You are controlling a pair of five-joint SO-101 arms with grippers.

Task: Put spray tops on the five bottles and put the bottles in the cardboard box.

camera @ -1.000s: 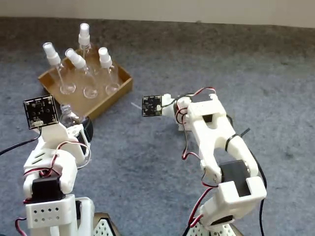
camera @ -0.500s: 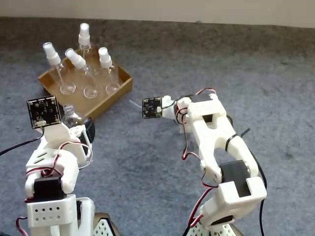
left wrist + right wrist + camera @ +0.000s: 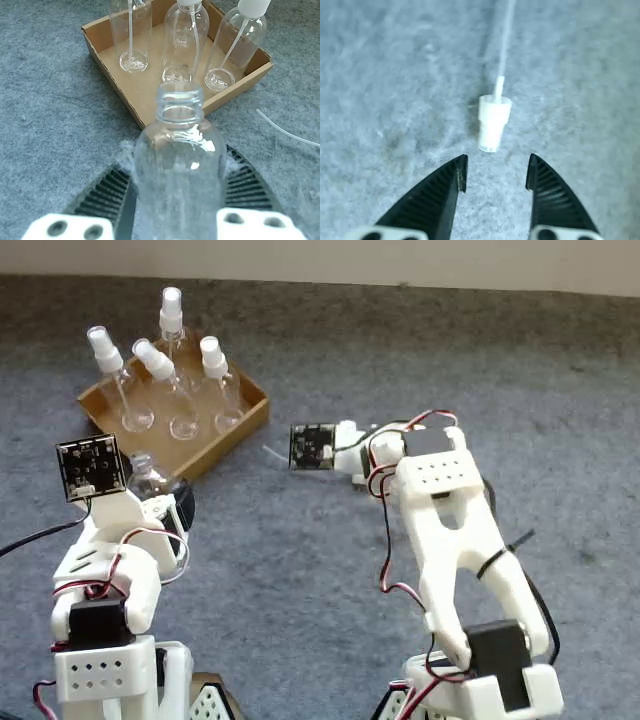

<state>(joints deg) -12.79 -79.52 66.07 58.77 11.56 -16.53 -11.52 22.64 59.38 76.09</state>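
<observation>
Clamping the bare bottle (image 3: pixel 179 125) in my left pincer (image 3: pixel 177 170), I should next close my spread right pincer (image 3: pixel 495 167) on the top (image 3: pixel 494 122).

You'll find the cardboard box (image 3: pixel 232 443) in the upper left of the high view, with four bottles (image 3: pixel 181 405) standing inside it, spray tops (image 3: pixel 211 355) on them. Just in front of the box, toward the lower left, the fifth bottle (image 3: pixel 148 477) sits between the left gripper's (image 3: pixel 175 175) jaws. Right of the box, near the frame's centre, a loose spray top (image 3: pixel 494 122) lies on the table (image 3: pixel 500 370) just ahead of the right gripper (image 3: pixel 495 172), apart from it, its tube on the box's side.
</observation>
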